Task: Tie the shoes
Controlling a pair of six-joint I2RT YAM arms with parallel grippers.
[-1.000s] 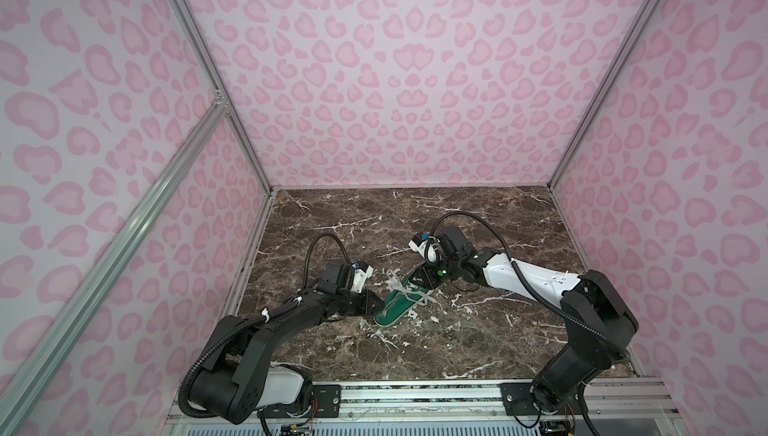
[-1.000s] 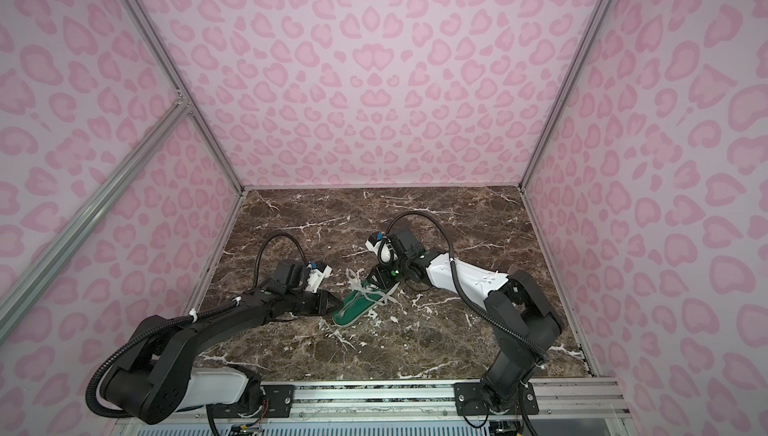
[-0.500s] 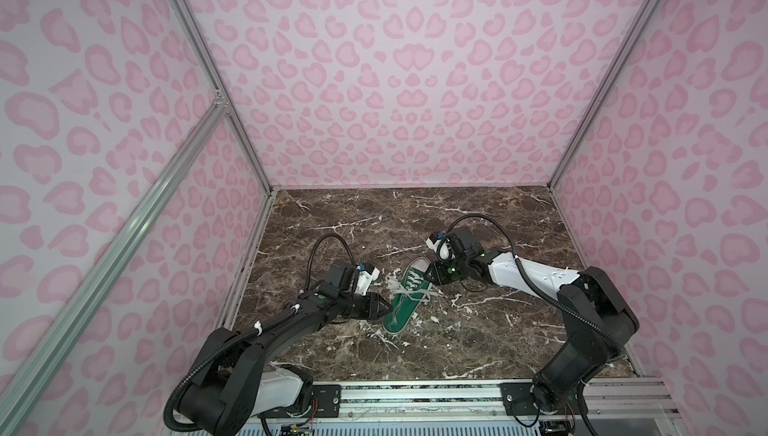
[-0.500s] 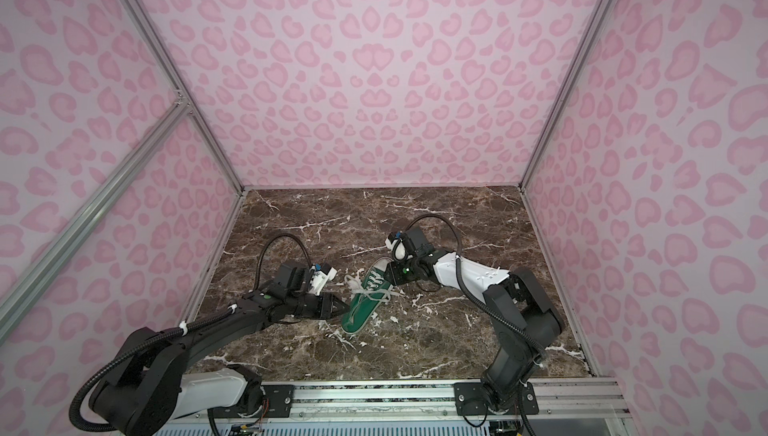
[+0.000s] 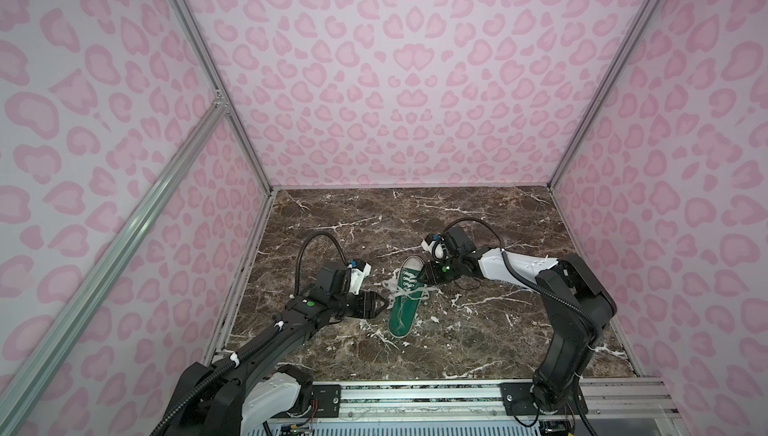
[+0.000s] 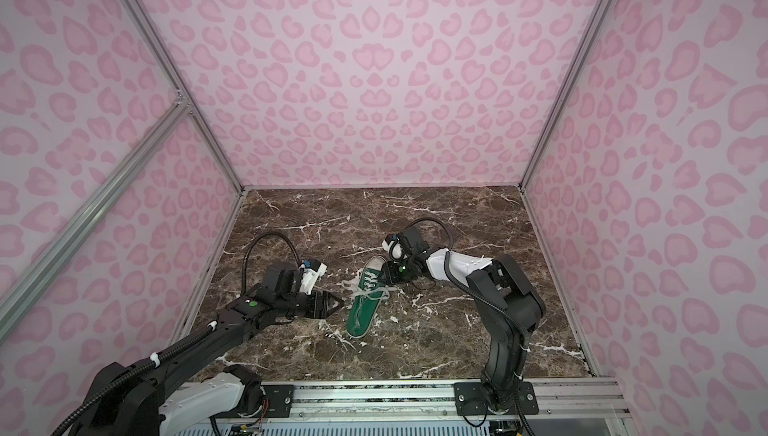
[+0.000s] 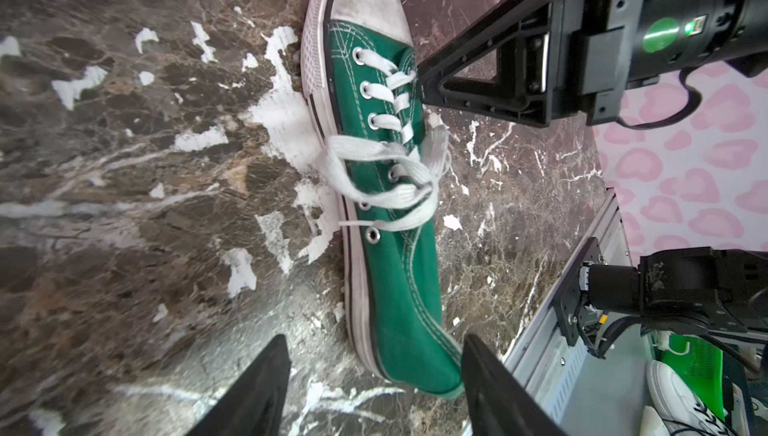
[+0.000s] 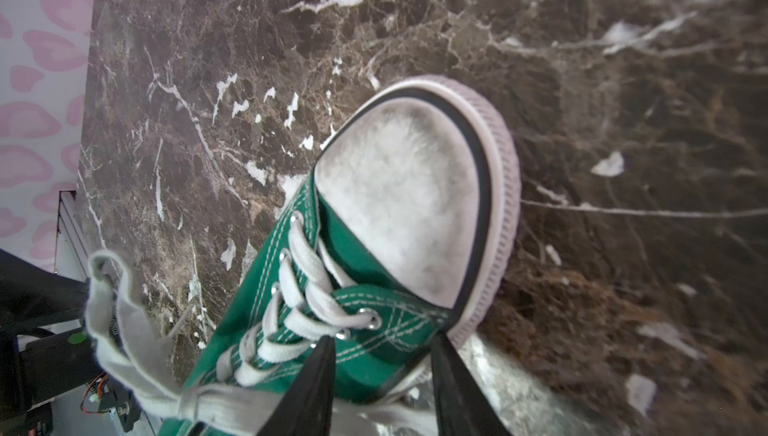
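Lengthwise, green canvas sneaker (image 5: pixel 404 297) runs toe to desk's far edge; spread left pincer (image 5: pixel 384 302) beside white laces (image 7: pixel 384 172), right pincer (image 7: pixel 420 81) against eyelet row, grip unclear.

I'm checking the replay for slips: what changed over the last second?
The sneaker swung round: a second ago it lay slanted between the arms, now its toe points to the back wall. The left hand drew back from the shoe and opened, holding nothing. The right hand pulled back rightward and sits at the shoe's right side near the toe. The laces remain looped loosely across the shoe.
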